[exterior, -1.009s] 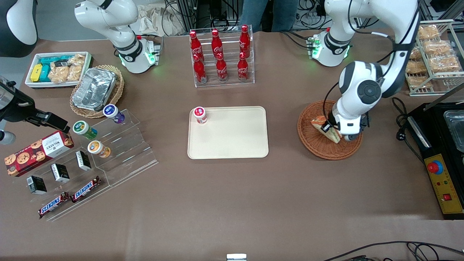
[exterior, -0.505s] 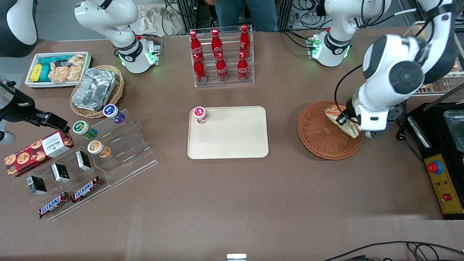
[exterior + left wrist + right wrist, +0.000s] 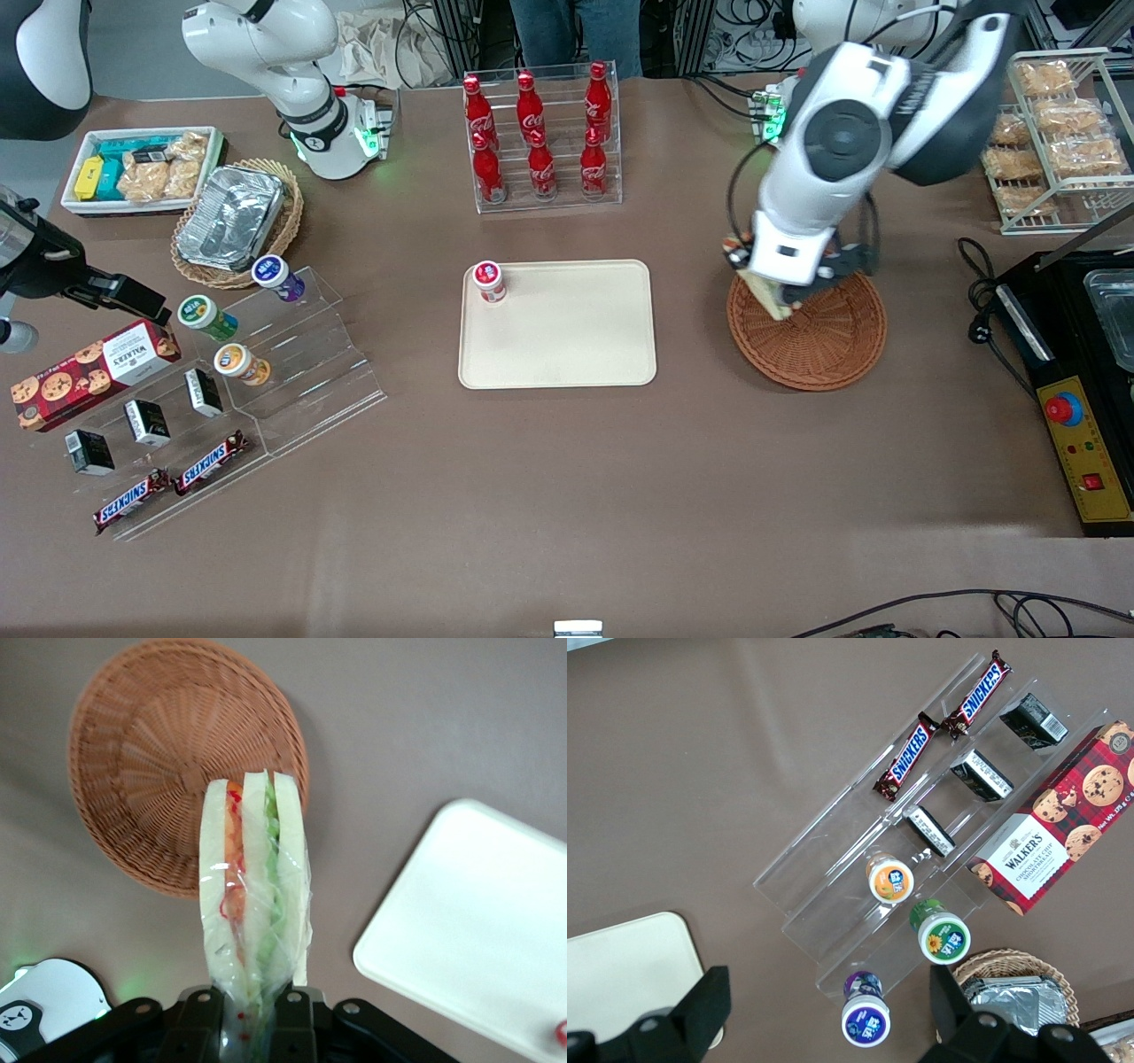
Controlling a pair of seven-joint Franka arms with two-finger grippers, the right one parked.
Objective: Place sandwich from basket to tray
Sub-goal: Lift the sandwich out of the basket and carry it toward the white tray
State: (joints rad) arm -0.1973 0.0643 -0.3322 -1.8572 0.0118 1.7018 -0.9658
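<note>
Claw (image 3: 257,1014) pinching plastic-wrapped triangular sandwich (image 3: 254,895) above woven basket (image 3: 159,753).

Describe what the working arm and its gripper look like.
The left arm has glossy white rounded shells with dark grey joint sections and round dark caps, a black cable looping alongside it, and a green light at its base. Its gripper, above the basket's edge, has a black body with small screws.

Your left arm reaches down and forward from its base, wrist bent so the gripper (image 3: 252,1014) points at the surface. The gripper hangs raised over the basket's (image 3: 819,341) tray-side edge, fingers clamped on the sandwich (image 3: 255,908).
</note>
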